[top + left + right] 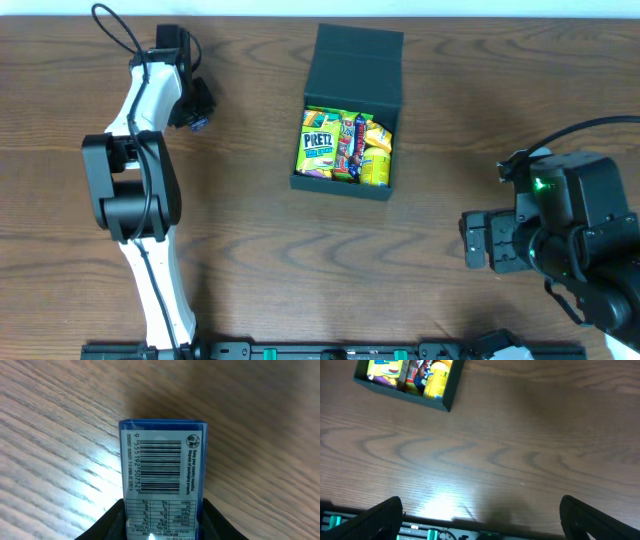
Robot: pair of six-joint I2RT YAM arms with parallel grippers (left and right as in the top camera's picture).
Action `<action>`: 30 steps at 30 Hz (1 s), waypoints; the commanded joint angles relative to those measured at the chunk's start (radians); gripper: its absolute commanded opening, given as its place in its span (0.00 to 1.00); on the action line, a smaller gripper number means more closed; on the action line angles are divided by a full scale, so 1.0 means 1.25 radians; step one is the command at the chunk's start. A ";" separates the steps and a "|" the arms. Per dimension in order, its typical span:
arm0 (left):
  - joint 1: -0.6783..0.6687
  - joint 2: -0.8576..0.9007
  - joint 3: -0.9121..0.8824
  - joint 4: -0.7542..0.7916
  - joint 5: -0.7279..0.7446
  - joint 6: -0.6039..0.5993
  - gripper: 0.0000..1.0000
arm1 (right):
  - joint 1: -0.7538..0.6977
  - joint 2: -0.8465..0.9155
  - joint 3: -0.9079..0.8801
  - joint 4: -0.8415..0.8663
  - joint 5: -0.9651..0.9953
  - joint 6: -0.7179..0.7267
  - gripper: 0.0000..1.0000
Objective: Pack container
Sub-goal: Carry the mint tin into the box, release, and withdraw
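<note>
Box (340, 188): is set mid-table, lid (358, 65) folded back, snacks (345, 145) seen inside; judged light, stiff cardboard, best gripped at a wall.
Left gripper (162, 520): closed on a blue packet (162, 455).
Right gripper (482, 520): spread wide, nothing held.

One container (358, 62), far centre of the table (250, 260). Inside it, at least three snack packets show: one Pretz packet (318, 143), one dark bar (348, 146), one yellow packet (377, 165). Full tally unclear. One blue packet (162, 460), far left. Two tools: left tool (162, 522), right tool (485, 520).
</note>
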 commanded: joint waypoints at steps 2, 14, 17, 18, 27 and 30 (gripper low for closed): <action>-0.029 -0.117 0.017 0.002 0.003 0.027 0.06 | -0.007 -0.002 0.007 -0.001 0.000 -0.011 0.99; -0.245 -0.198 0.017 0.025 0.117 0.116 0.06 | -0.007 -0.002 0.007 -0.001 0.000 -0.011 0.99; -0.313 -0.198 0.017 0.025 0.169 0.144 0.06 | -0.007 -0.002 0.007 -0.001 0.000 -0.011 0.99; -0.334 -0.198 0.017 0.024 0.180 0.146 0.06 | -0.007 -0.002 0.007 -0.001 0.000 -0.011 0.99; -0.434 -0.193 0.015 -0.008 0.174 0.151 0.06 | -0.007 -0.002 0.007 -0.001 -0.001 -0.011 0.99; -0.460 -0.172 0.015 -0.027 0.175 0.113 0.06 | -0.007 -0.002 0.007 -0.001 -0.001 -0.011 0.99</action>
